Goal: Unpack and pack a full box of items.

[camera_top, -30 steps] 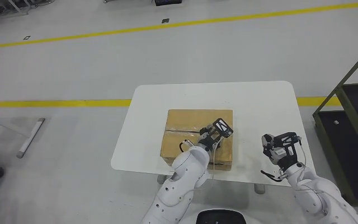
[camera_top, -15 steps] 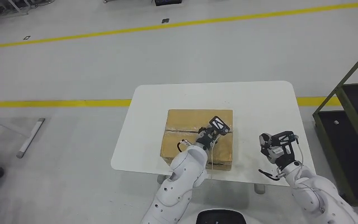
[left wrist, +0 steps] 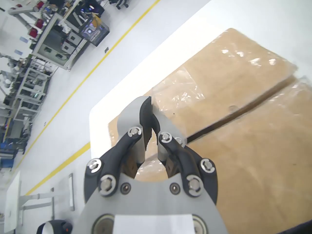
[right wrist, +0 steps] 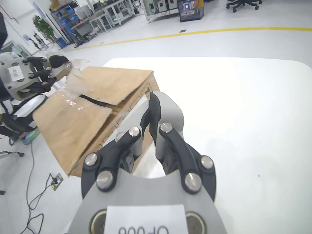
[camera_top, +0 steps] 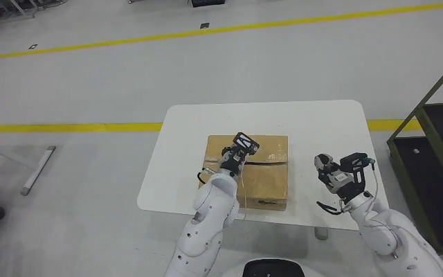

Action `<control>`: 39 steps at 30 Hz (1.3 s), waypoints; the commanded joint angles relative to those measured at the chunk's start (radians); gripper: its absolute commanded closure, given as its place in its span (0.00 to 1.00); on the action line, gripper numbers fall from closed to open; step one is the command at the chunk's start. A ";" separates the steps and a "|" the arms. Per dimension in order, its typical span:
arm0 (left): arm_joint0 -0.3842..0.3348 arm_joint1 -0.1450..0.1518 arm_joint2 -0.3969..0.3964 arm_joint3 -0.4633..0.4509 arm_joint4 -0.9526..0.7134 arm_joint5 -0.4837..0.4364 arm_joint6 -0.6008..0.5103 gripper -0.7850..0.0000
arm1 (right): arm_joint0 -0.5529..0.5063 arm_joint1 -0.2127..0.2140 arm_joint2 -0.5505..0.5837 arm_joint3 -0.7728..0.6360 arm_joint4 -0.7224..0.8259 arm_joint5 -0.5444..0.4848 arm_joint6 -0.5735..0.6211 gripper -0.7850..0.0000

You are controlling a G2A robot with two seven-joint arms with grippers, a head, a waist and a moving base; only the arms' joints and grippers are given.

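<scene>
Counter (camera_top: 325, 118) carries box (camera_top: 266, 181), unsealing in hand: left claw (left wrist: 149, 108) clamped on tape (right wrist: 75, 73) at box's 12 o'clock, right claw (right wrist: 152, 108) closed empty at 3 o'clock; next, likely, peel clear and part flaps.

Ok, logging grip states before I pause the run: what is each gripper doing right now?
Left gripper: shut, pinching the clear tape peeled up from the cardboard box.
Right gripper: shut, holding nothing.
</scene>
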 commanded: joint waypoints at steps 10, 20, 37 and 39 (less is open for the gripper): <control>0.084 0.047 -0.275 -0.128 0.121 -0.025 -0.025 1.00 | 0.084 -0.008 -0.133 0.005 -0.129 -0.022 0.054 1.00; 0.091 0.063 -0.419 -0.102 0.097 0.047 0.022 1.00 | 0.131 -0.016 -0.206 0.068 -0.196 -0.012 0.072 1.00; 0.063 0.074 -0.521 -0.005 0.036 0.135 0.007 0.00 | 0.146 -0.017 -0.217 0.095 -0.193 -0.005 0.075 1.00; 0.067 0.075 -0.527 -0.003 0.037 0.140 0.005 0.00 | 0.145 -0.017 -0.214 0.095 -0.194 -0.002 0.076 1.00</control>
